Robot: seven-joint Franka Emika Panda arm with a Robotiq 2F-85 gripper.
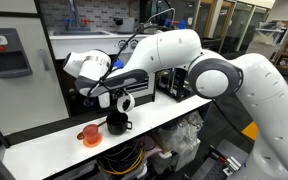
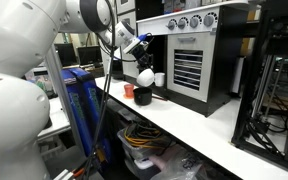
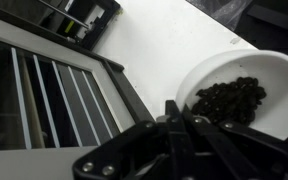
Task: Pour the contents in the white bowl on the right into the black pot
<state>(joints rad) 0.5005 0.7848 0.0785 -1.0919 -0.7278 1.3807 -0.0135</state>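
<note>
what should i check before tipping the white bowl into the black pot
1. End effector shut on the white bowl at its rim: ok.
2. Dark contents inside the bowl: ok.
3. Bowl above the black pot: ok, lined up in both exterior views.
4. Pot upright on the counter: ok.
5. Orange cup out of the pour path: ok, it stands beside the pot, not under the bowl.
6. Room left inside the pot: cannot tell.
</note>
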